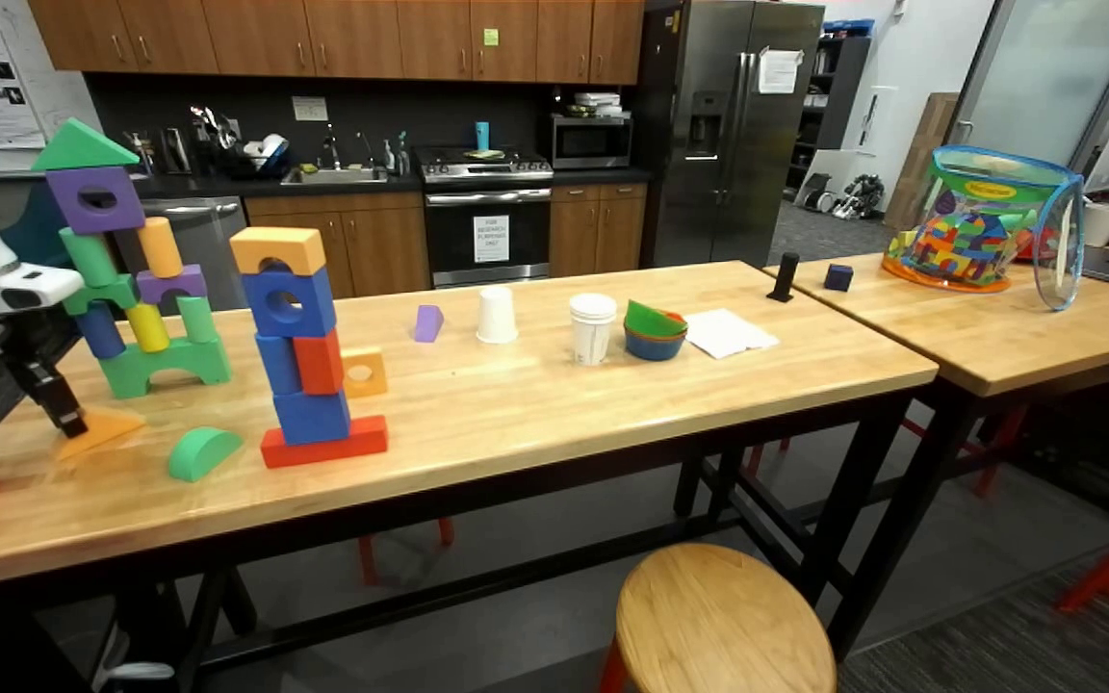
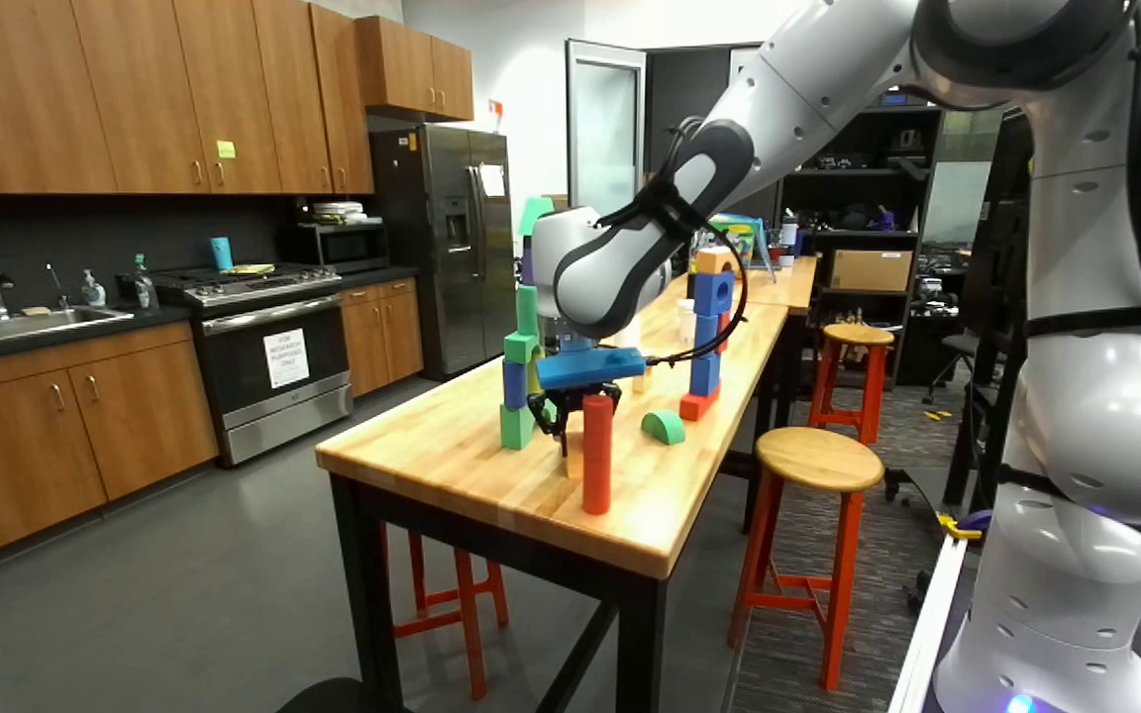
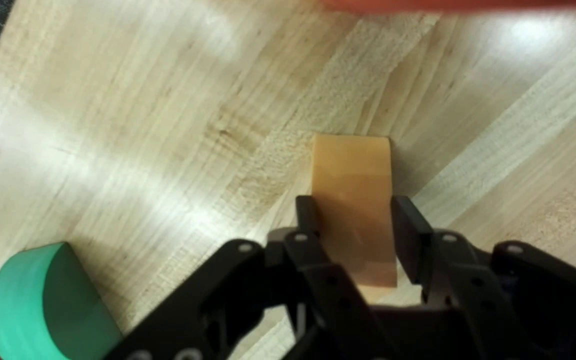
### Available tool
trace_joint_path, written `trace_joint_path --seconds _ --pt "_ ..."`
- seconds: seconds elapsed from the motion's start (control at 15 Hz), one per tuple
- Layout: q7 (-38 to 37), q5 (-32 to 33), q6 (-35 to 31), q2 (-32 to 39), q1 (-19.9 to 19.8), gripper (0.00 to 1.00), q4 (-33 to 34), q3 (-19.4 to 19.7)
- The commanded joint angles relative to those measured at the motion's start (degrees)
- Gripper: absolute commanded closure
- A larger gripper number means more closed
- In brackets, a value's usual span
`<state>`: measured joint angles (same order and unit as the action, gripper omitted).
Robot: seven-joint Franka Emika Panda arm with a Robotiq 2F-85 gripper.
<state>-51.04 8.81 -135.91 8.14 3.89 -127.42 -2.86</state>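
The orange triangular block rests on the wooden tabletop, near one end of the table. The gripper points down over it, its black fingers pressed to opposite faces; I record the jaws as grasping the block.

A red column stands upright just beside it, toward the table's end. A green half-round block lies near, apart from the fingers. Past that, a tower of blue and red blocks rises from a red slab to an orange arch. Opposite stands a larger structure of green, purple, blue and yellow pieces, a green triangle at its peak.

Farther along I note a purple wedge, an upturned white cup, a lidded cup, stacked bowls and white paper. On the adjoining table, a mesh bag of blocks sits near a dark blue cube.
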Motion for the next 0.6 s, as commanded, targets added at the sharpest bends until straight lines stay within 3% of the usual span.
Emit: trace_joint_path --seconds 0.0,0.27,0.53 --pt "-1.5 1.8 0.2 -0.1 1.2 0.85 0.3 1.0" --pt "-1.7 1.8 0.4 -1.3 1.3 0.85 -0.6 1.0" --pt "-1.9 1.3 3.4 -7.2 1.4 0.85 -4.3 0.5"
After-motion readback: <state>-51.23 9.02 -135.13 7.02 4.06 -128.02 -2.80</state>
